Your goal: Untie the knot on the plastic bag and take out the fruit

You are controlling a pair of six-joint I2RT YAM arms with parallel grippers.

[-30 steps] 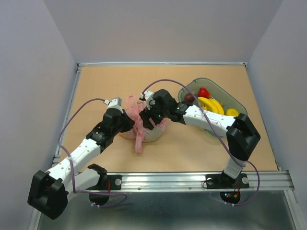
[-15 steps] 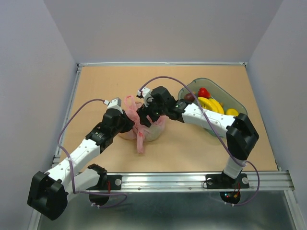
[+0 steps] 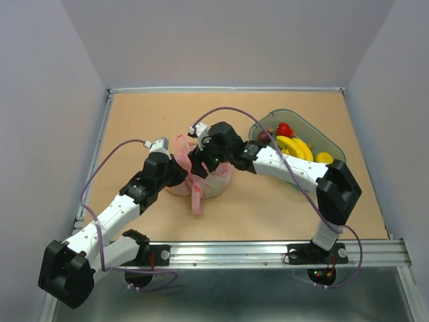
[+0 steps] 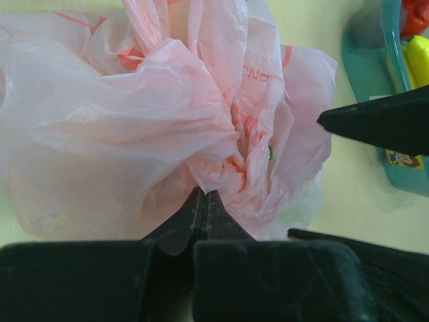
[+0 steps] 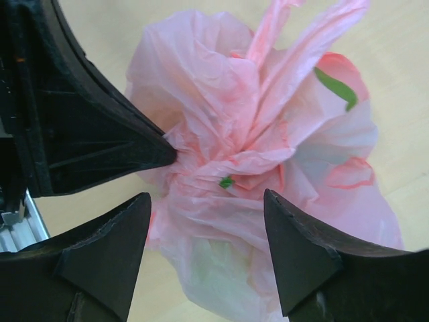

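The pink plastic bag (image 3: 213, 184) sits mid-table, its knot (image 5: 228, 161) bunched on top with one pink tail (image 3: 196, 199) trailing toward the front and another loop toward the back. My left gripper (image 4: 203, 192) is shut, pinching crinkled plastic at the knot's base, and comes in from the bag's left (image 3: 181, 169). My right gripper (image 5: 206, 200) is open, one finger on each side of the bag just below the knot, and nothing is clamped between them. Fruit inside the bag shows only as a pale green patch (image 5: 216, 263) through the plastic.
A grey-green tray (image 3: 305, 123) stands at the right with a red fruit (image 3: 284, 129), yellow bananas (image 3: 295, 146), a dark purple fruit (image 3: 265, 136) and a small orange-yellow one (image 3: 324, 157). The right forearm (image 3: 288, 168) stretches between the tray and the bag.
My right gripper has shifted a little left and away over the bag, its jaws narrowing slightly. The left gripper has stayed shut on the plastic.
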